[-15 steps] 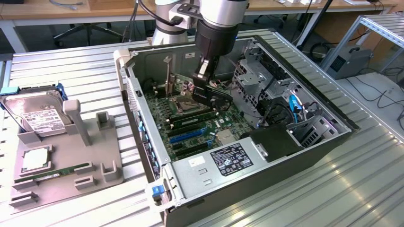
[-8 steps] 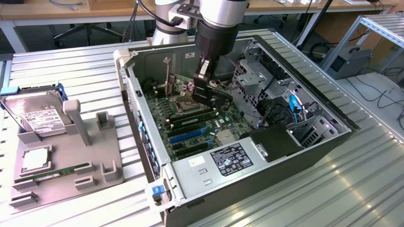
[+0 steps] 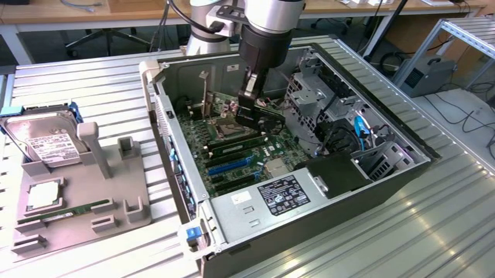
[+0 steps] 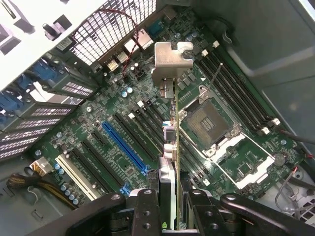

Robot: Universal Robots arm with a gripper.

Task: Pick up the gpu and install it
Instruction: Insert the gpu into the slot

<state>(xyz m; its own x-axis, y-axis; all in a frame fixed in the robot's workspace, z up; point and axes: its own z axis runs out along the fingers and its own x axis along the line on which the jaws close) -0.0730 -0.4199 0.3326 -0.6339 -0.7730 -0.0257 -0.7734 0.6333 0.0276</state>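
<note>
The jaws are closed narrowly on the top edge of the gpu (image 4: 170,162), which is held on edge between the fingers of the gripper (image 4: 170,216), with its silver bracket (image 4: 170,59) at the far end. The card is carried inside the open computer case (image 3: 402,174), above the green motherboard (image 4: 118,118), between the expansion slots and the empty CPU socket (image 4: 206,120). The blue slot (image 4: 123,145) lies just beside the card's line. The pick-up is judged done; whether the card is seated cannot be told, so installation is taken as unfinished. In the exterior view the arm (image 3: 267,35) is reached straight down into the case from above, wrist vertical. On the grey tray (image 3: 77,231) outside, a hard drive (image 3: 46,139) and a RAM stick (image 3: 66,211) are left
</note>
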